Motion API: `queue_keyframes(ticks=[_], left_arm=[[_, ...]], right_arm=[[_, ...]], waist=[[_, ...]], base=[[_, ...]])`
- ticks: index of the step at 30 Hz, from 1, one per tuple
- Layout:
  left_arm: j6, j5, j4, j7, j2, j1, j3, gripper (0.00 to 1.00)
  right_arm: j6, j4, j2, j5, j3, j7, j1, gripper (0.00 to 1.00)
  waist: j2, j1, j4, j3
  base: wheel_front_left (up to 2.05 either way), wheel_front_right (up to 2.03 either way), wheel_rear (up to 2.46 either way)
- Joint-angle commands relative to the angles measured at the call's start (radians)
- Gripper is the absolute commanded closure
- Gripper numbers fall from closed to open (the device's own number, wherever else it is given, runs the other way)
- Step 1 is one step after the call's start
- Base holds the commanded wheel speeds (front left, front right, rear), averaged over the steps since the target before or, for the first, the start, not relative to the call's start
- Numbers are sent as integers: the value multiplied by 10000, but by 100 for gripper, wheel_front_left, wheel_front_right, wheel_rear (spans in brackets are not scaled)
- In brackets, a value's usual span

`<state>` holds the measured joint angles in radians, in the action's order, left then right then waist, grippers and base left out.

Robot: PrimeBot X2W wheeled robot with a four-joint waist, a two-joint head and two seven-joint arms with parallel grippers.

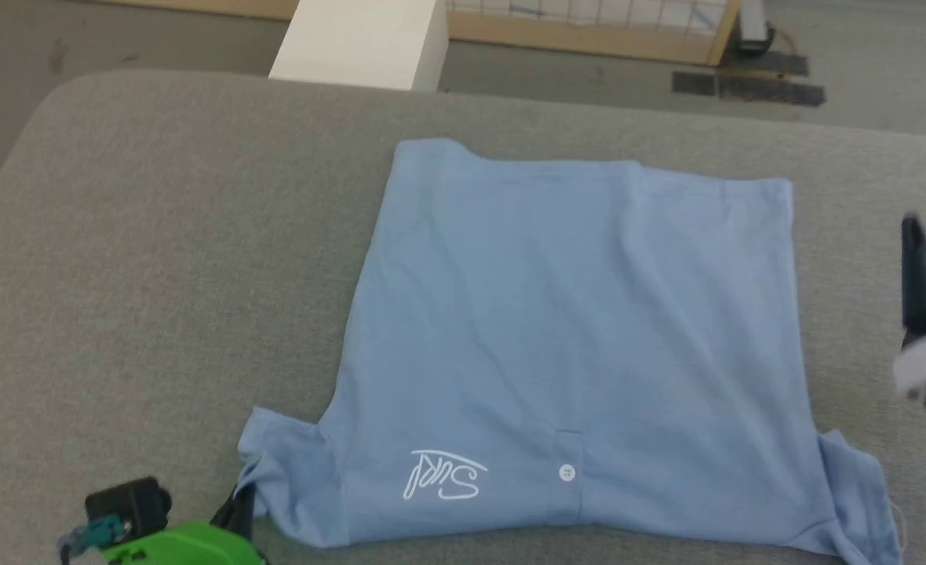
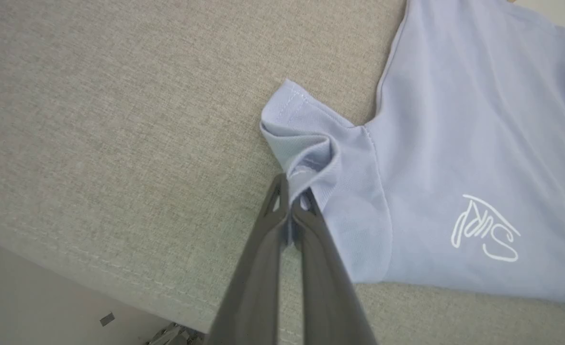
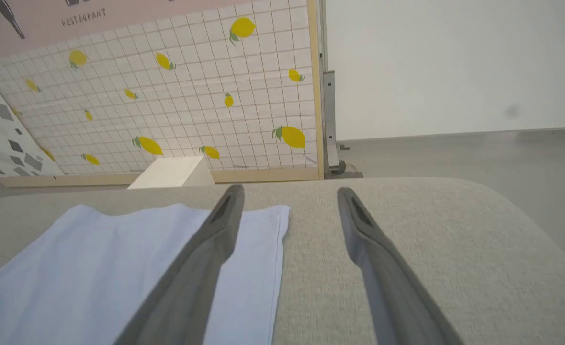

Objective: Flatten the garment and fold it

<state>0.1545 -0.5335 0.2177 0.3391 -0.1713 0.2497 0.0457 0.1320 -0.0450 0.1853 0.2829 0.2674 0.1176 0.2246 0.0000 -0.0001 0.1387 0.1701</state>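
Light blue short-sleeved shirt (image 1: 573,329) lies flat mid-tabletop (image 1: 157,235), hem far, sleeves near me. Left tool (image 2: 292,191) is pinched closed on the crumpled left sleeve (image 2: 306,139); shirt body runs to its right. Right tool (image 3: 289,191) is spread wide, empty, just off the shirt's right edge. White block (image 1: 361,39) beyond the far edge; I judge it no obstruction.

The left gripper (image 2: 292,197) rises from the bottom middle of the left wrist view. Its two dark fingers (image 2: 263,268) are pressed together at the tips, pinching a fold of the garment (image 2: 455,120) (at the sleeve). In the head view it sits in the lower left corner. The right gripper (image 3: 289,194) holds its fingers wide apart. In the head view it stands at the right edge, one dark finger pointing up.
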Motion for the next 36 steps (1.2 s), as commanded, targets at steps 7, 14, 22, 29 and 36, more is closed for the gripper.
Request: queue_keyframes(ticks=[7,14,22,29,36], left_arm=[[-229,180,62,-393,369,-912,540,100],[-414,125,-285,-759,652,-1371,958,100],[-447,109,-604,-1038,768,-1618,1136,100],[-390,97,-741,-1126,762,-1602,1124,100],[-342,34,-923,-1107,563,-1379,951,100]], right_arm=[[-13,-2571,1036,-340,-156,1126,3242,0],[-13,-4573,1511,-1182,284,3944,4979,0],[-13,-4901,1695,-2051,895,6685,5575,0],[-13,-3946,1613,-2119,727,7149,5145,100],[-13,-2413,1073,-1299,698,2556,3272,100]], waist=[[0,1,1344,1624],[0,1,2025,2382],[0,1,2295,2862],[0,1,2077,2659],[0,1,1454,1517]], base=[[0,0,0],[0,0,0],[0,0,0],[0,0,0],[0,0,0]])
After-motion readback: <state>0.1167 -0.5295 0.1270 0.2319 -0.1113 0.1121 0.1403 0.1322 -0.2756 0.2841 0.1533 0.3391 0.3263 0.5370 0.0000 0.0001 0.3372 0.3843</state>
